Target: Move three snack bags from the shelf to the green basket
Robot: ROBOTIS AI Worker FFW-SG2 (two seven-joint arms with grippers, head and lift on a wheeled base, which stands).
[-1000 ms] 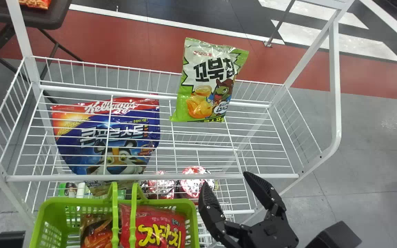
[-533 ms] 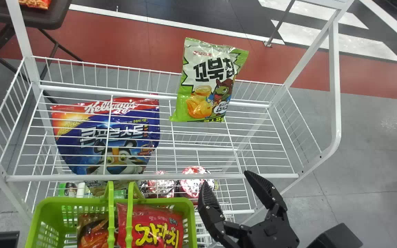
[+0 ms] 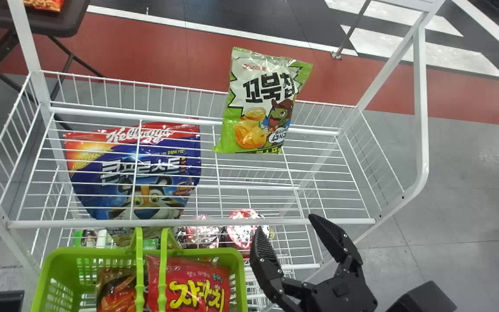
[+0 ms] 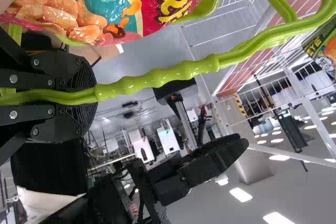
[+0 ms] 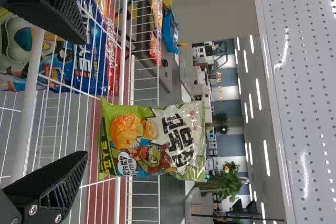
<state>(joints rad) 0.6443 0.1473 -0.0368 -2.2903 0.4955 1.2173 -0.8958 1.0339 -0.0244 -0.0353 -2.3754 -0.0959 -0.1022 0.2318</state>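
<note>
The red bag (image 3: pixel 195 288) and brown bag (image 3: pixel 118 294) are in the green basket (image 3: pixel 206 252), near left, its handle (image 4: pixel 173 77) gripped by left tool (image 4: pixel 79 96) — the green bag (image 3: pixel 260 104), far on the shelf (image 3: pixel 345 221), remains for the open right tool (image 3: pixel 285 223).

Grey floor (image 3: pixel 470 173) is stretching up to a red floor band (image 3: pixel 137 47), which a white line (image 3: pixel 232 35) is dividing from black floor (image 3: pixel 249 15) with broad white stripes (image 3: pixel 427 49). A dark table (image 3: pixel 69 21) is standing on thin legs at the head view's far left. Elsewhere, a leafy green plant (image 5: pixel 223 184) is standing near blue-grey panels (image 5: pixel 228 85), and long ceiling lights (image 5: pixel 266 158) are glowing.
</note>
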